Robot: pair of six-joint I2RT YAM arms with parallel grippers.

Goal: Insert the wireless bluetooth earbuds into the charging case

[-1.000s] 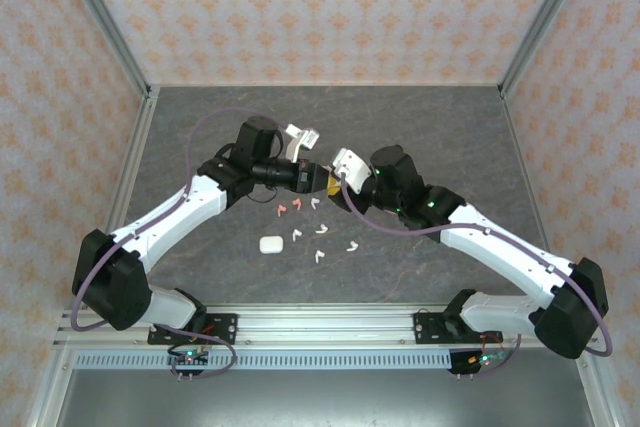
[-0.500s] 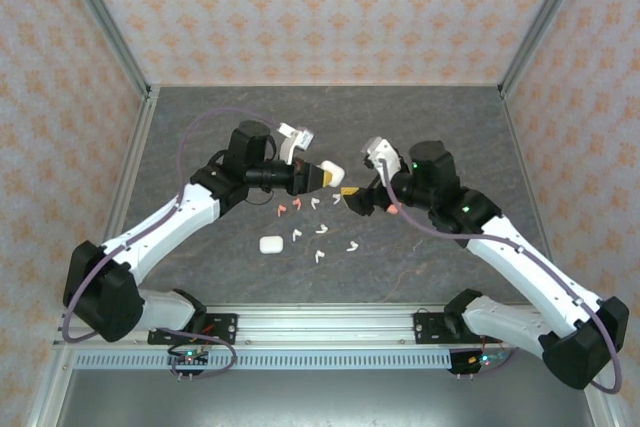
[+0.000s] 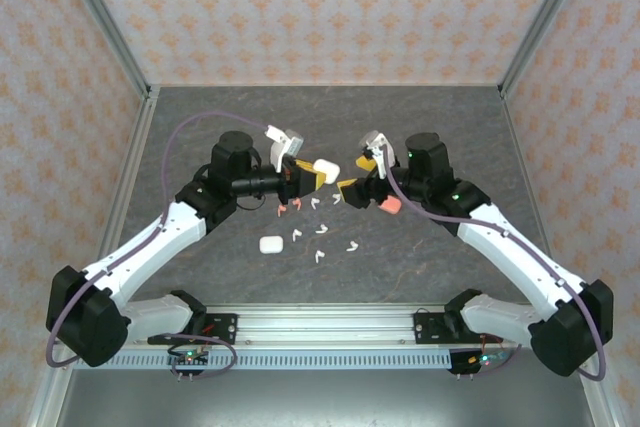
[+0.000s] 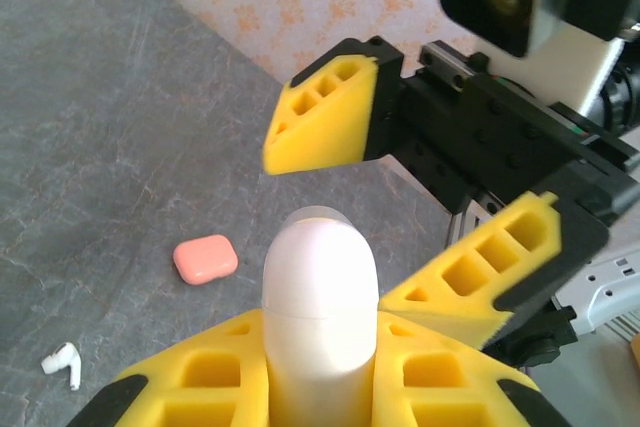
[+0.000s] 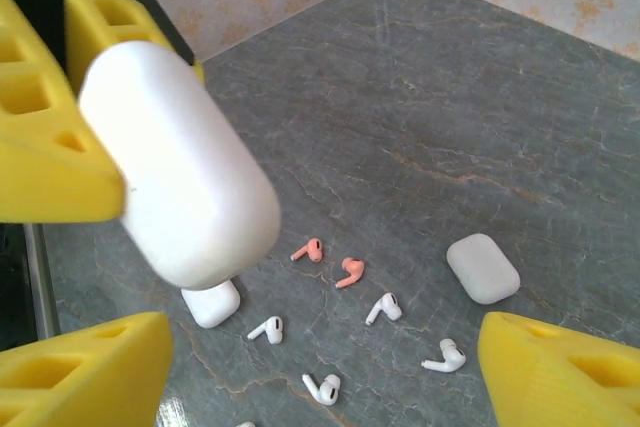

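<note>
Above the middle of the grey worktop (image 3: 450, 127), the left jaws pinch a white case (image 3: 322, 169), its rounded end toward the right jaws, which stand spread just beside it. The earbuds (image 3: 320, 229), most white and two pink, lie loose on the worktop below, between a second white case (image 3: 270, 244) and a pink case (image 3: 392, 205).
</note>
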